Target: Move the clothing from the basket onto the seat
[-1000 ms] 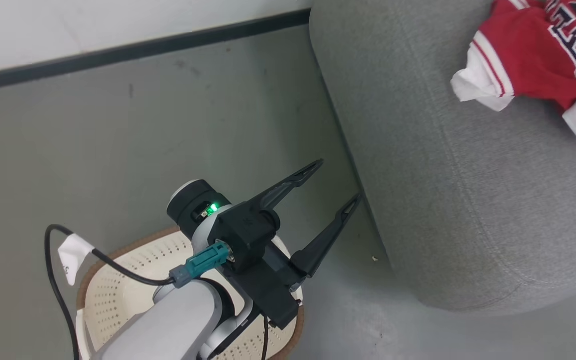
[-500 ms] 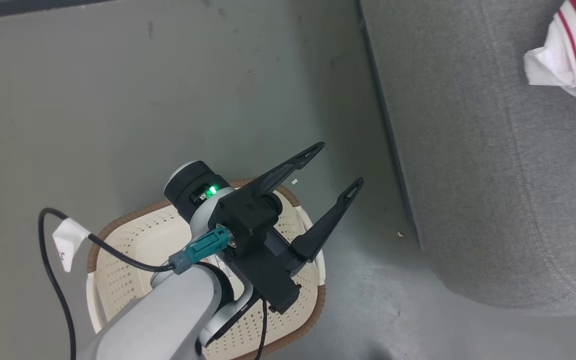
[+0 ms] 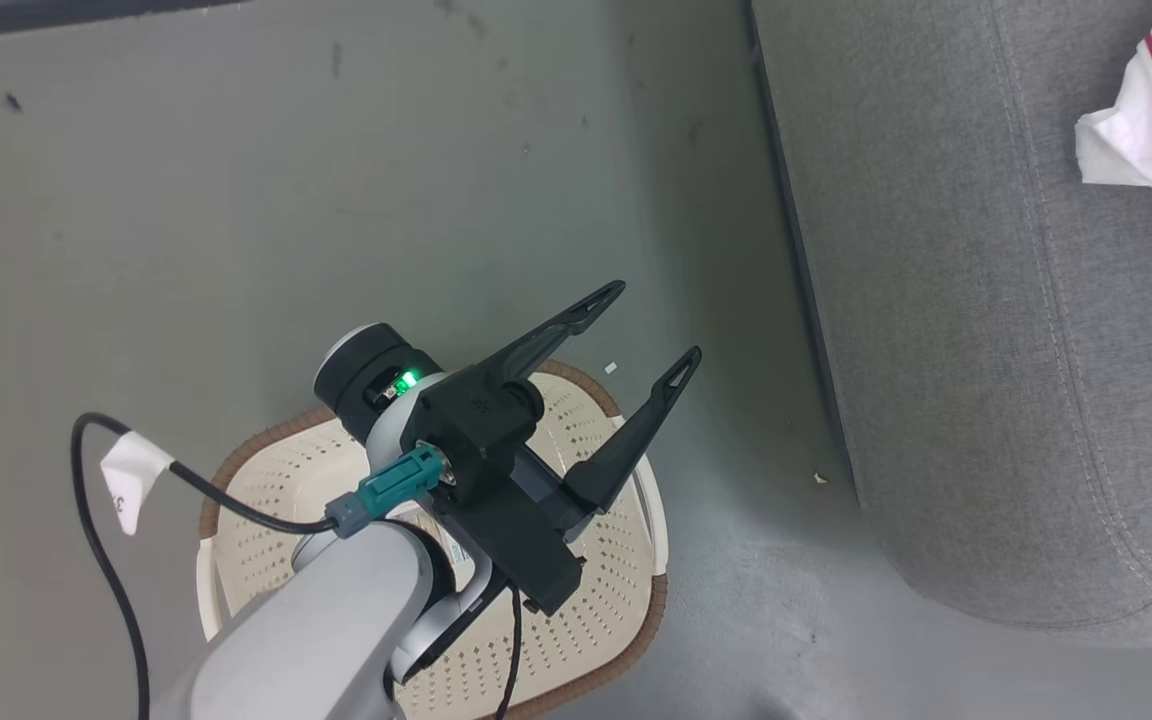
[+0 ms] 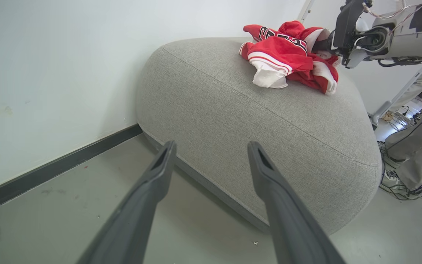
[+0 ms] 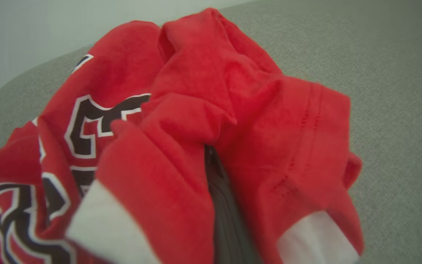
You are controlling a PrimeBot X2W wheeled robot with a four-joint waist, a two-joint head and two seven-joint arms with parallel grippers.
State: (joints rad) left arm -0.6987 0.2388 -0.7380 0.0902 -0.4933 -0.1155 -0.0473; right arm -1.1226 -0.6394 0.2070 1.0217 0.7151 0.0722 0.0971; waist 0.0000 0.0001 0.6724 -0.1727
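My left gripper (image 3: 654, 322) hangs open above the cream perforated basket (image 3: 256, 500), nothing between its fingers; what shows of the basket holds no cloth. In the left wrist view the same gripper (image 4: 211, 145) points at the big grey seat (image 4: 233, 110). The red clothing (image 4: 288, 55) lies bunched on top of the seat, with my right gripper (image 4: 322, 44) at its far side. Up close, the red clothing (image 5: 196, 110) wraps around my shut right gripper (image 5: 211, 161). A white-trimmed edge of the clothing (image 3: 1151, 130) shows on the seat (image 3: 986, 350).
Grey-green floor (image 3: 336, 200) lies between the basket and the seat. A white wall with a black baseboard (image 4: 57, 167) runs behind. A person's leg (image 4: 416, 146) in grey trousers stands past the seat's right end, by cables on the floor. A tagged black cable (image 3: 126, 470) loops off my left arm.
The head camera has swung, so the basket comes further into view and the seat and clothing slide to the right edge. My left gripper stays open over the basket.
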